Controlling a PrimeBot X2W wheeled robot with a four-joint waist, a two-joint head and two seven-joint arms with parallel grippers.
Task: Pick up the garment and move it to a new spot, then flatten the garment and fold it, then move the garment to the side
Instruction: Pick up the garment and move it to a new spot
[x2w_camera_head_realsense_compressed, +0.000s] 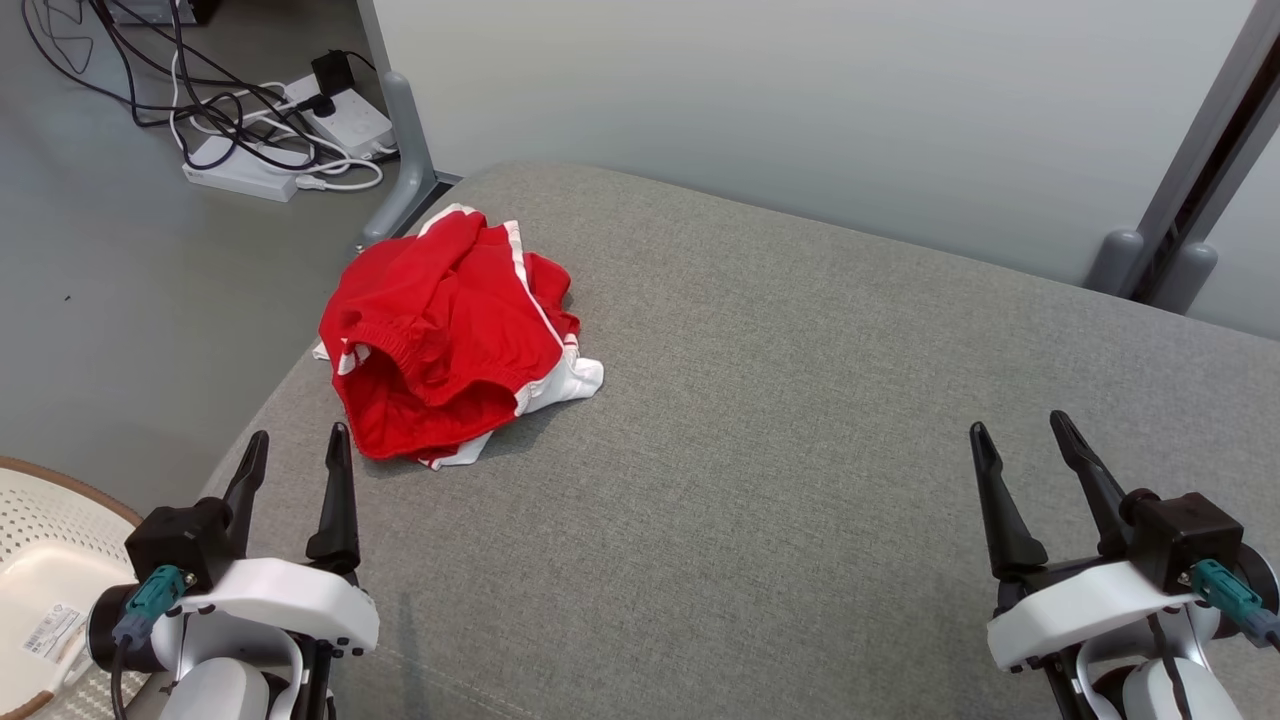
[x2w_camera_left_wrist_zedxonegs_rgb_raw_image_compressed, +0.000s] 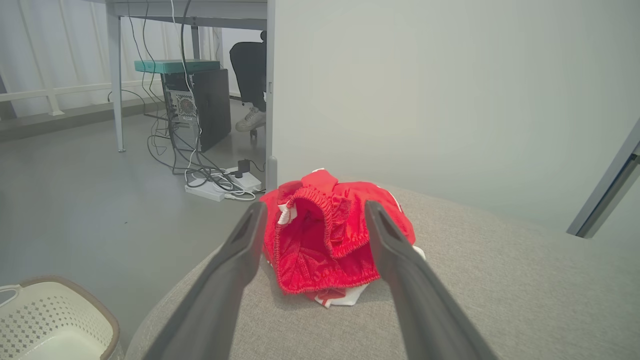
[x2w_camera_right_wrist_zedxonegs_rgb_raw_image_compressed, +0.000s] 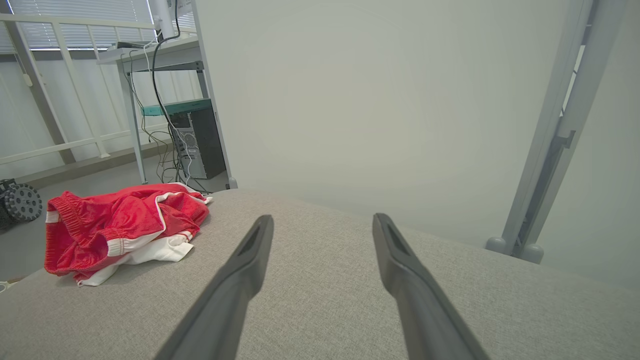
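Head view: crumpled red mesh shorts with white trim (x2w_camera_head_realsense_compressed: 450, 335) sit bunched at the upper left of the grey fabric surface (x2w_camera_head_realsense_compressed: 800, 420). Lower left, the left gripper (x2w_camera_head_realsense_compressed: 300, 432) hovers near the cloth, fingers spread, empty. Lower right, the right gripper (x2w_camera_head_realsense_compressed: 1016, 422) is spread too, well apart from the shorts.

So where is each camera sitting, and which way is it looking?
Head view: up on the robot's head, looking forward and down at the grey cushion with the red shorts; the left gripper and right gripper show, both open.
Left wrist view: on the left wrist, looking along its two fingers straight at the shorts.
Right wrist view: on the right wrist, looking along its fingers over bare cushion at the wall; shorts at that view's left.
Shared: both wrist views show the shorts and a computer tower.
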